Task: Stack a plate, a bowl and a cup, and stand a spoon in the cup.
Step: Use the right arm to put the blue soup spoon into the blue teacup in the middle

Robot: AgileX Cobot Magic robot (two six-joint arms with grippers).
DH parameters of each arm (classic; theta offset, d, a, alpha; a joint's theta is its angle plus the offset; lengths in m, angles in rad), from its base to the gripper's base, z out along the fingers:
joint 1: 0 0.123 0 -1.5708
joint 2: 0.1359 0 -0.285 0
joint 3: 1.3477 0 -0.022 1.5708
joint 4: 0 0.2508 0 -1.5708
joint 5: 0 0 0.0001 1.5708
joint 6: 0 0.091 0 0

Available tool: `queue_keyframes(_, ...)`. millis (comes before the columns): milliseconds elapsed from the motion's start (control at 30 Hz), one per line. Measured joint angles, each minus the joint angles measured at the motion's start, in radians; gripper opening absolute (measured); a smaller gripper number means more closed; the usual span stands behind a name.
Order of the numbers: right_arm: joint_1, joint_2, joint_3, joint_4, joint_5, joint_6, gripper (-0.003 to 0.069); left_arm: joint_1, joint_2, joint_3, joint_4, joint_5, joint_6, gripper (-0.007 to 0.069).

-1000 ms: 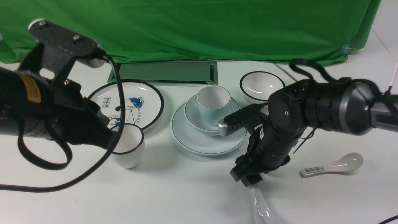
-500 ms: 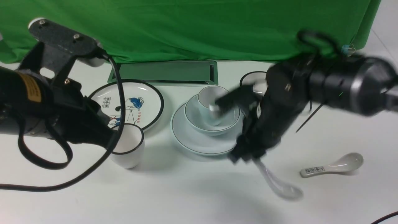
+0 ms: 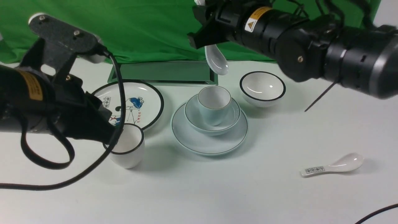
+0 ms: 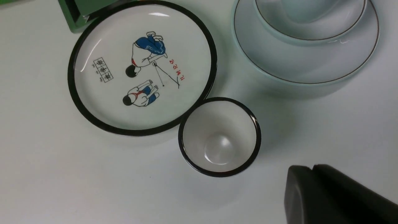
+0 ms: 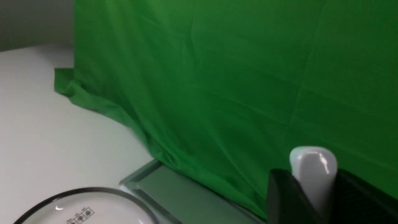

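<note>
I'm taking the cup (image 3: 214, 105) as my landmark. It stands upright inside the bowl (image 3: 232, 119), and the bowl sits on the plate (image 3: 192, 141), so the three are stacked near the middle of the counter (image 3: 199, 193).

My right tool (image 3: 206, 42) is raised above the cup and pinches the handle of the spoon (image 3: 216, 62). The right wrist view shows the handle end poking up between the two dark fingers (image 5: 279, 193). The spoon hangs with its scoop end down, clear of the cup's rim and touching nothing else. From the front it lines up over the cup, but I can't tell whether it is directly over it or a little beyond.

My left tool (image 4: 314, 186) is raised to the left of the cup. Its fingers are pressed together with nothing between them, and it hangs well above the height of a black-rimmed white cup (image 3: 129, 155).

Also left of the cup, past that white cup, lies a black-rimmed plate with cartoon figures (image 3: 146, 96). A small black-rimmed bowl (image 3: 262, 90) sits to the right of the cup, slightly beyond it. A spoon with a printed handle (image 3: 332, 166) lies flat well to the right of the cup, nearer to me. Beyond the cup are a flat green tray (image 3: 164, 72) and a green cloth (image 3: 140, 31) as backdrop.
</note>
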Motion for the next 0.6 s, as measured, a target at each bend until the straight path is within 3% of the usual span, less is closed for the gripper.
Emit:
queue_keyframes(367, 0.0, 0.133, 0.003, -0.003, -0.054, 0.012, 0.0185, 0.0, 0.0, 0.078, 0.02, -0.102, 0.0, -0.003)
queue_keyframes(600, -0.003, 0.138, 0.003, -0.003, 0.027, -0.008, 0.0185, 0.0, 0.0, 0.085, 0.023, -0.17, -0.001, -0.003)
